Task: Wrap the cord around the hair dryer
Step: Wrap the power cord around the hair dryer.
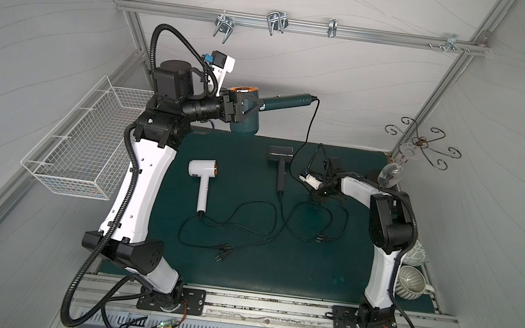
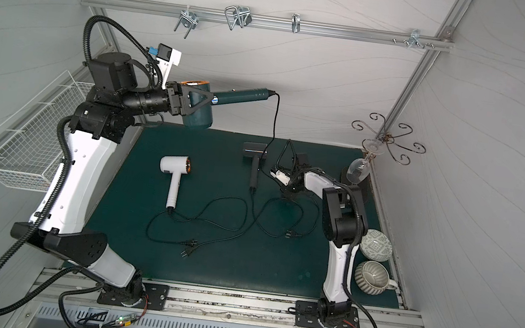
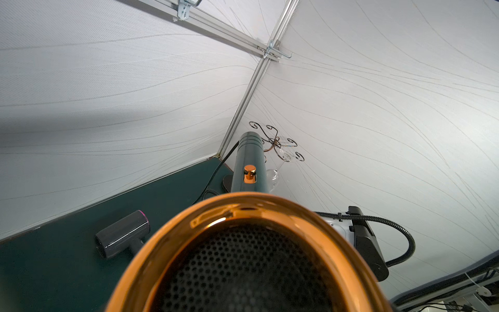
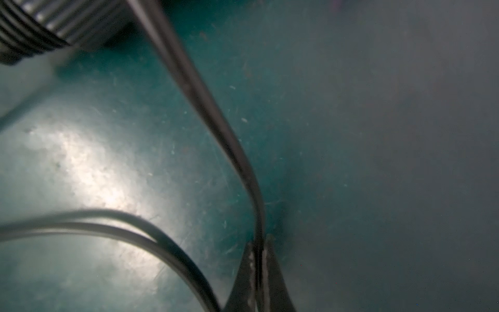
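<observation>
The left gripper (image 1: 254, 108) clamps the dryer (image 1: 288, 101) by its head, handle pointing away from those fingers toward the right gripper (image 4: 258, 244), pinched tight on the cord (image 4: 189, 78) below.

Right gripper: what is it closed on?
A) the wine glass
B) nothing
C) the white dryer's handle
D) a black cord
D: the right wrist view shows the right gripper with its jaws pinched shut on a black cord.
</observation>
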{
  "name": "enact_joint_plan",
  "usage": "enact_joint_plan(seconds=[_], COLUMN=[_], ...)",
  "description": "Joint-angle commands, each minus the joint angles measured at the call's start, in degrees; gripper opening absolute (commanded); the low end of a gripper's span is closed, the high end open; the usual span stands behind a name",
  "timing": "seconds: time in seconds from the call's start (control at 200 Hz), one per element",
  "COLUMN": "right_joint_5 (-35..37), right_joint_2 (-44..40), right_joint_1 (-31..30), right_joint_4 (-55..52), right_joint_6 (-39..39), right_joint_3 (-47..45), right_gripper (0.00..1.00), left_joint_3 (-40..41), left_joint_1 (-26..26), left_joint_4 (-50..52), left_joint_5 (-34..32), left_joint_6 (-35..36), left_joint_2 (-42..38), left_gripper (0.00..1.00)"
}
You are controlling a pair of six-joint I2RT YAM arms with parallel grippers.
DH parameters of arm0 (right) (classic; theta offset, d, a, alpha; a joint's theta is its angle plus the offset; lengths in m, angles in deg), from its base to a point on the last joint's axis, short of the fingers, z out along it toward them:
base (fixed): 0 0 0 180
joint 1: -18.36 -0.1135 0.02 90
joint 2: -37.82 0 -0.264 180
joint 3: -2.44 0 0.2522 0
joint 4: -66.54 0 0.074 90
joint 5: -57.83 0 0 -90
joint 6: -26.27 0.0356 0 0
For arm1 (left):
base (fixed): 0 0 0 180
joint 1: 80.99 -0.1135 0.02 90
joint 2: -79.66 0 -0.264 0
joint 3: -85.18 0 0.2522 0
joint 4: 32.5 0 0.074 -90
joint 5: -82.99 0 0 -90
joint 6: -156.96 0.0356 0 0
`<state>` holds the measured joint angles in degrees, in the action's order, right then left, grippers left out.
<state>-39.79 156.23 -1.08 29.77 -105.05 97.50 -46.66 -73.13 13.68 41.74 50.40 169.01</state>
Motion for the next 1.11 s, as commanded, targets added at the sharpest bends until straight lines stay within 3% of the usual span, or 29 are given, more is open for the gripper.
enact_joint_plan(seconds=[0.0, 0.31, 0.665, 0.925, 1.1], right_joint_5=[0.67, -0.72, 0.09, 2.69, 5.83], right_joint_2=[-2.41, -15.88, -29.13, -35.72, -35.15], right_joint_1=[-0.46, -4.33, -11.05, -15.36, -16.23], right_joint_4=[-1.67, -3.78, -13.05, -19.73, -23.32], right_joint_6=[0.09, 2.38, 4.33, 2.82, 5.32], right_joint_3=[-1.18, -7.32, -5.21, 2.22, 10.9], right_gripper=[0.0, 0.0, 0.0, 0.0, 0.0], left_joint_3=[0.16, 5.92, 16.8, 28.49, 34.82], left_joint_1=[-0.93, -4.11, -4.48, -4.43, -3.16], left_joint_4=[-6.12, -9.5, -11.62, -17.27, -19.67], left_joint_5=[1.72, 1.95, 0.6, 1.75, 3.67], left_joint_6=[-0.5, -2.08, -0.07, -1.84, -2.79], left_joint_2=[-2.15, -2.03, -1.73, -2.37, -3.5], left_gripper=[0.0, 0.0, 0.0, 0.0, 0.0])
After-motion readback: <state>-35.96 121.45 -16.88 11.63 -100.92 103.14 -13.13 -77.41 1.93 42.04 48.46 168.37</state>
